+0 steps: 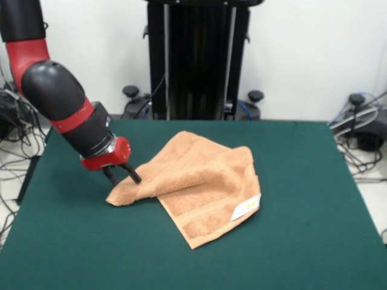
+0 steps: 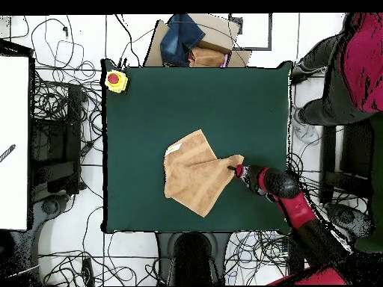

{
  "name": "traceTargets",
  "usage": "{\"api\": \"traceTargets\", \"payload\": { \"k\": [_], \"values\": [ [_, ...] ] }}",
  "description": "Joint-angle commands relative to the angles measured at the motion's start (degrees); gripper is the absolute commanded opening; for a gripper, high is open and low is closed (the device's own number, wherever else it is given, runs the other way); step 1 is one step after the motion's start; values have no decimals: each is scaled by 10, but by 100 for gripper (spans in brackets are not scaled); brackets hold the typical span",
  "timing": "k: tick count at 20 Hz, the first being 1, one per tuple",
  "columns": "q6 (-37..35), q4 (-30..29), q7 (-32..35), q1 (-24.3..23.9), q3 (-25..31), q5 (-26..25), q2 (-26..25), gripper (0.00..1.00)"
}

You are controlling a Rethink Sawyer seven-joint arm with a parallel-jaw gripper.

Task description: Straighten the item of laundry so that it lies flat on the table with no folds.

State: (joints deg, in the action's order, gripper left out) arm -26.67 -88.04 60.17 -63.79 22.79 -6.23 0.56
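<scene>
The item of laundry (image 1: 199, 181), a peach-orange towel, lies near the middle of the green table (image 1: 308, 181) with one layer folded over another. Its white label (image 1: 246, 209) shows at the corner on the right. A folded corner stretches out to a point on the left. My gripper (image 1: 124, 176) hangs just above that point, tilted, with its two black fingers apart and nothing between them. One fingertip (image 1: 136, 178) is at the towel's folded edge. In the overhead view the gripper (image 2: 234, 170) sits at the right-hand corner of the towel (image 2: 194, 176), with the table (image 2: 149, 112) showing all round it.
A yellow box with a red button (image 2: 115, 80) sits on the table's far-left corner in the overhead view. A person in red (image 2: 359, 52) stands beside the table's upper right. A cardboard box with blue cloth (image 2: 191, 41) lies beyond the top edge. Cables cover the floor around.
</scene>
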Motion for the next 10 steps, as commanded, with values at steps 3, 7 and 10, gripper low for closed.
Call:
{"api": "traceTargets", "payload": {
  "k": [3, 7, 10],
  "values": [
    [13, 40, -24, 8, 85, -13, -144, 100],
    [-14, -4, -14, -41, 111, 18, -173, 100],
    [3, -10, -15, -56, 108, -3, -177, 100]
  ]
}}
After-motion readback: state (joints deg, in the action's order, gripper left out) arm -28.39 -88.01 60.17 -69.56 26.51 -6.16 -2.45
